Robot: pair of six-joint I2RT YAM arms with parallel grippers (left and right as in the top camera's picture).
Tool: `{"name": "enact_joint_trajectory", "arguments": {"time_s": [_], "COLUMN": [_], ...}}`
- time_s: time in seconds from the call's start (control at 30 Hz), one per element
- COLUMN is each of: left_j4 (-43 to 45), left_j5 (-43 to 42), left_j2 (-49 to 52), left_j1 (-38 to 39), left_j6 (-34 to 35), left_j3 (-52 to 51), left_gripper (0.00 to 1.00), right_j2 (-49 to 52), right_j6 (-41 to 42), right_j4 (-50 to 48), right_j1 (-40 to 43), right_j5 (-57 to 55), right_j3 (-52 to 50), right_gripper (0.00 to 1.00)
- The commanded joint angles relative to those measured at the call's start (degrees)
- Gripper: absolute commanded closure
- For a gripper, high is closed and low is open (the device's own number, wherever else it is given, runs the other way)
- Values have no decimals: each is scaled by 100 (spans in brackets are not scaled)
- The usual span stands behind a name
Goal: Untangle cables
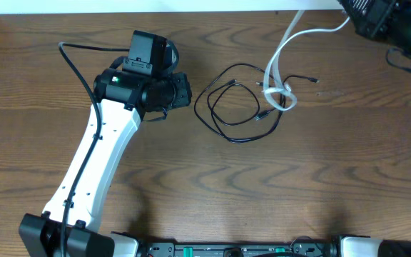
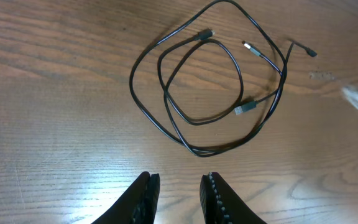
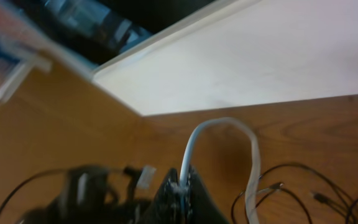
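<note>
Right hand (image 3: 182,182) pinching white cable (image 3: 222,122), black cables (image 2: 199,150) looped nearby

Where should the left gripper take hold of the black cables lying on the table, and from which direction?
Take the outer loop's left arc of the black cables: a single strand, nothing crossing it. They lie flat, so bring the left gripper down from above, fingers astride the strand.
</note>
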State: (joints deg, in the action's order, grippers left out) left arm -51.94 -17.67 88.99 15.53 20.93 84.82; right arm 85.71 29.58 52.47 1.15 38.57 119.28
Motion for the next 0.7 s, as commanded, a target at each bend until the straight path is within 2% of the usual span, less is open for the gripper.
{"name": "enact_joint_trajectory", "arguments": {"time_s": [0.0,0.2,0.4,0.5,0.67], "left_j4": [7,-24,-24,-24,-7], "left_j5": [22,20,22,22,24], "left_j2": [39,39,39,39,39], "left_j1": [9,9,9,9,9], "left_j6": [-55,-55,-55,-55,-55], "left_j3": [-22,-22,-22,-22,-22], "left_gripper": [72,72,72,72,72], "right_j2": [-225,164,841,1231,1746], "right_j6": [-170,-570,-715,-719,-1038], "right_j4": [72,310,-72,-730,-2164], "right_j1": [4,13,372,754,1429], "right_j5": [-278,-2914,-4607,-4964,-4863], "right_j3": [61,59,59,59,59], "right_gripper": [99,99,99,99,99]}}
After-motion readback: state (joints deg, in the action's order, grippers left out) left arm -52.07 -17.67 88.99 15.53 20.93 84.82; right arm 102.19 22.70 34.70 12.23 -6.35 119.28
